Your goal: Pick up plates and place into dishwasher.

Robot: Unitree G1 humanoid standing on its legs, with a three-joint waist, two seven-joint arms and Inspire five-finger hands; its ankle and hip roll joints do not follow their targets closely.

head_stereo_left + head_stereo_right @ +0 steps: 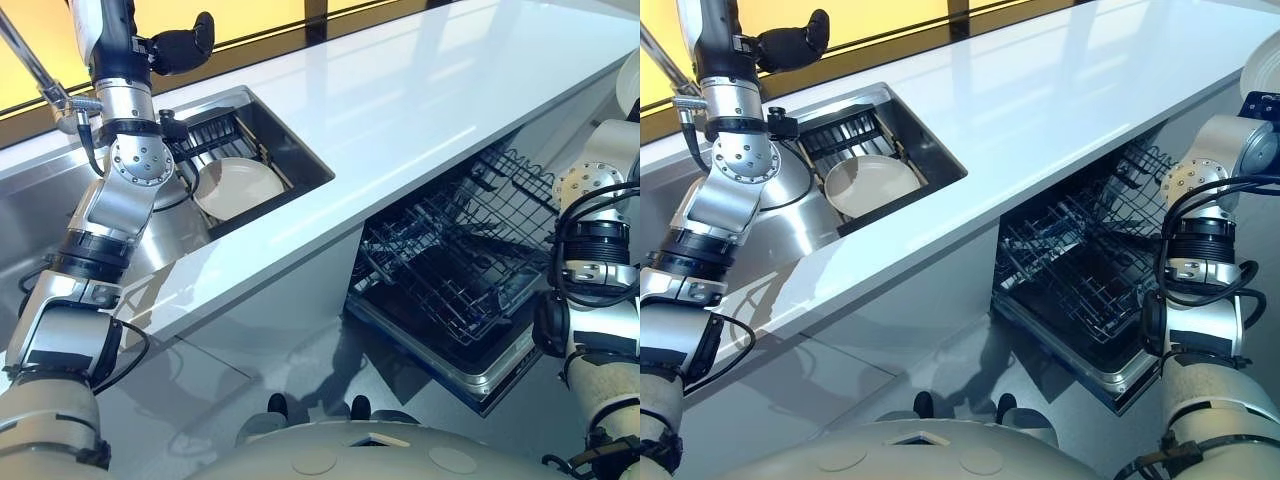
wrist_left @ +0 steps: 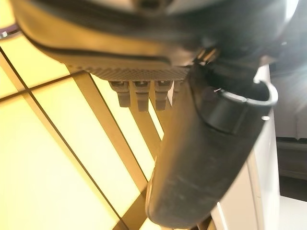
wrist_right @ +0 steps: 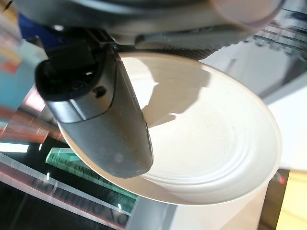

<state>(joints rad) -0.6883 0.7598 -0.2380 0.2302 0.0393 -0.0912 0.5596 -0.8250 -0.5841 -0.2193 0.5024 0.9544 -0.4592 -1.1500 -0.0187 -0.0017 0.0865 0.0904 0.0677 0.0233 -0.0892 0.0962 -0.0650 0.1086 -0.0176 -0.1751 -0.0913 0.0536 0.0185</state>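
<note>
**A:** Plate (image 3: pixel 206 139) is up in the right hand (image 3: pixel 96 115), thumb clamped across its face near the rim, off beside the open dishwasher rack (image 1: pixel 450 270).

**B:** Glazed ceramic, I'd say: stiff, slick, breakable. A rim pinch suits it, but it needs to be firm.

**A:** Second plate (image 1: pixel 238 187) sits in the sink (image 1: pixel 300 150). Left hand (image 1: pixel 185 45) hangs above it; it's open.

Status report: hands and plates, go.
Right hand pinching a plate, raised at far right. Left hand open, empty, up by the sink. Second plate in the sink. Dishwasher rack out.
</note>
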